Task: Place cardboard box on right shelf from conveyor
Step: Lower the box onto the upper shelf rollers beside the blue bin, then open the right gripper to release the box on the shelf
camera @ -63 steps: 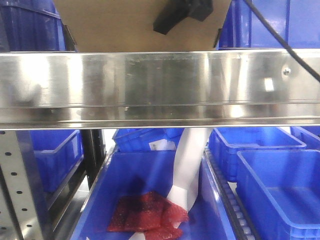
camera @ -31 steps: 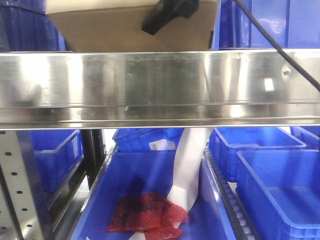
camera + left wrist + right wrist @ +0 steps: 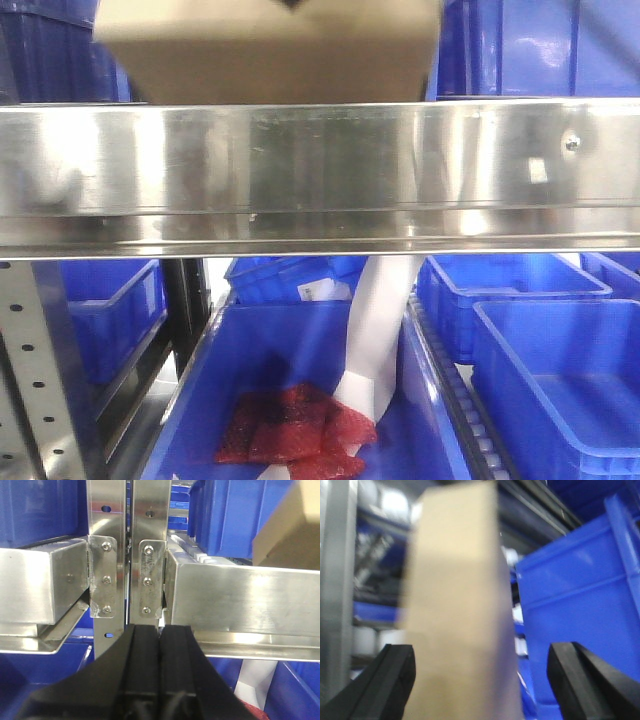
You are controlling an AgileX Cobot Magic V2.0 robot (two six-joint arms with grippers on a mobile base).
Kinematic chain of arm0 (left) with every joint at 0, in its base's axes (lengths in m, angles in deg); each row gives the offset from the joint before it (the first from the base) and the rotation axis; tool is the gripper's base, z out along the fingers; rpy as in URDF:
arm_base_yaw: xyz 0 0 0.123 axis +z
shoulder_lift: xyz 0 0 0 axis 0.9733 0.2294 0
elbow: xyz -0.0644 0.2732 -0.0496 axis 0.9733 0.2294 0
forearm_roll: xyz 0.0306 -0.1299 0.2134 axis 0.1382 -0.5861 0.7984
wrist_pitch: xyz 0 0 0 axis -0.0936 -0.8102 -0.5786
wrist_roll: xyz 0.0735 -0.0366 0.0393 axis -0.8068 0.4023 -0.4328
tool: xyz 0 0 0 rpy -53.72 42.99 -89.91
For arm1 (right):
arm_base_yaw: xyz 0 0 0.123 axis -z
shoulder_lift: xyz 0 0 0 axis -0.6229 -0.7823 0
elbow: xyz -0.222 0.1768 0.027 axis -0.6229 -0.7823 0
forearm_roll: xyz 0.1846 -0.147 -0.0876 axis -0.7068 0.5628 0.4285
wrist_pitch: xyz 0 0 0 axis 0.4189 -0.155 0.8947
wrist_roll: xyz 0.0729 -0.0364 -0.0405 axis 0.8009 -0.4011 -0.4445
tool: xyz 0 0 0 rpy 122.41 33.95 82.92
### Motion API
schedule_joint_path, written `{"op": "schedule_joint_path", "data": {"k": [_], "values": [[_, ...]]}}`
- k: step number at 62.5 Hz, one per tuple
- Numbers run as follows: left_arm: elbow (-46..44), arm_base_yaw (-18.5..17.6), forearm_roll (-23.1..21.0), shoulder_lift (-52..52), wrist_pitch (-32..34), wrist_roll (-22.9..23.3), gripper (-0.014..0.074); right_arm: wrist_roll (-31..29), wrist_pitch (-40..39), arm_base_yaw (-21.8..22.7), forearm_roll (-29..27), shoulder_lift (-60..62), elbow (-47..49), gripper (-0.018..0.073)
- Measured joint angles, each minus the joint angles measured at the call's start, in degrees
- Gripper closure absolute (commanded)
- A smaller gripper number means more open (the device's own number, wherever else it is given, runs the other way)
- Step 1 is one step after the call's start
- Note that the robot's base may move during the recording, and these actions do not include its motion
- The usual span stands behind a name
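Note:
The cardboard box [image 3: 270,50] sits at the top of the front view, behind the shiny steel front rail of the right shelf [image 3: 320,170]. In the right wrist view the cardboard box [image 3: 455,605] stands blurred between the spread fingers of my right gripper [image 3: 481,650], which is open. Its left finger is close against the box and its right finger [image 3: 575,675] stands clear of it. My left gripper [image 3: 160,627] is shut and empty, in front of the shelf's bolted uprights [image 3: 150,555], with the box [image 3: 292,530] up to its right. The conveyor is out of view.
Blue plastic bins [image 3: 550,370] fill the level under the rail, one holding a red mesh bag [image 3: 290,425] and a white paper strip [image 3: 380,330]. More blue bins [image 3: 580,610] stand beside the box. A perforated grey upright [image 3: 35,370] is at lower left.
The black right gripper that lay across the box's front face has moved up almost out of the front view. The box shifted slightly left behind the rail.

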State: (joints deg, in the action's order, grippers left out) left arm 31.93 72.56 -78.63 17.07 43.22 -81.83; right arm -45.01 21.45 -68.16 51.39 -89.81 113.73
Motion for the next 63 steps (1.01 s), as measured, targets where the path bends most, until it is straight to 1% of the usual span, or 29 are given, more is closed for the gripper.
{"op": "schedule_joint_path", "data": {"k": [6,11,20,23,27,31,33,42,48,54,63], "values": [[0.0,0.0,0.0,0.0,0.0,0.0,0.0715,2.0,2.2,0.0,-2.5,2.0,0.0,-0.0065],[0.0,0.0,0.0,0.0,0.0,0.0,0.0715,5.9,3.1,0.0,-3.9,3.7,0.0,-0.0062],[0.0,0.0,0.0,0.0,0.0,0.0,0.0715,18.0,2.6,0.0,-4.7,5.9,0.0,-0.0060],[0.0,0.0,0.0,0.0,0.0,0.0,0.0715,22.9,1.7,0.0,-4.7,6.5,0.0,-0.0037],[0.0,0.0,0.0,0.0,0.0,0.0,0.0715,30.0,0.4,0.1,-3.9,7.1,0.0,0.0030],[0.0,0.0,0.0,0.0,0.0,0.0,0.0715,37.1,-0.7,0.1,-1.8,7.7,0.0,0.0133],[0.0,0.0,0.0,0.0,0.0,0.0,0.0715,41.0,-1.2,0.1,-0.1,8.1,-0.1,0.0196],[0.0,0.0,0.0,0.0,0.0,0.0,0.0715,52.7,-2.9,1.4,6.5,10.3,-3.0,0.0509],[0.0,0.0,0.0,0.0,0.0,0.0,0.0715,59.8,-4.7,2.8,10.3,12.7,-6.9,0.0503],[0.0,0.0,0.0,0.0,0.0,0.0,0.0715,65.9,-7.8,4.0,12.5,15.9,-11.7,0.0503],[0.0,0.0,0.0,0.0,0.0,0.0,0.0715,72.0,-14.0,4.5,13.1,20.6,-18.6,0.0503]]}}
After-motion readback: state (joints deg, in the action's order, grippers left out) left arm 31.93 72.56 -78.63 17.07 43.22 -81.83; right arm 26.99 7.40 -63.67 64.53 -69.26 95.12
